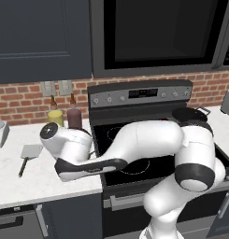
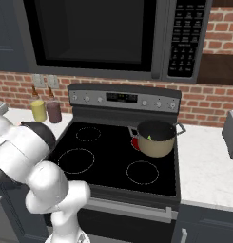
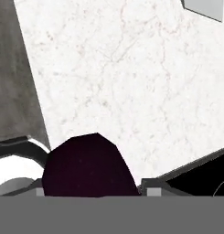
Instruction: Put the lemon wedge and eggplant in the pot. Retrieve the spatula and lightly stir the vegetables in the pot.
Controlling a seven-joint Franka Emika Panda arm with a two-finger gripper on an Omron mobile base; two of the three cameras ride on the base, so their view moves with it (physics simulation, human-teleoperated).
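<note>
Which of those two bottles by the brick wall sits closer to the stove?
The maroon bottle; the yellow bottle stands on its far side, further from the stove.

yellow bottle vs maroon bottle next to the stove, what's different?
Colour: the yellow bottle has a pale yellow body, the maroon bottle a dark reddish-brown one.
Place: the maroon bottle stands nearer the stove, the yellow bottle on its far side.
Shared: both stand upright on the white counter against the brick wall, squat with thin brown necks, and look about the same size.
</note>
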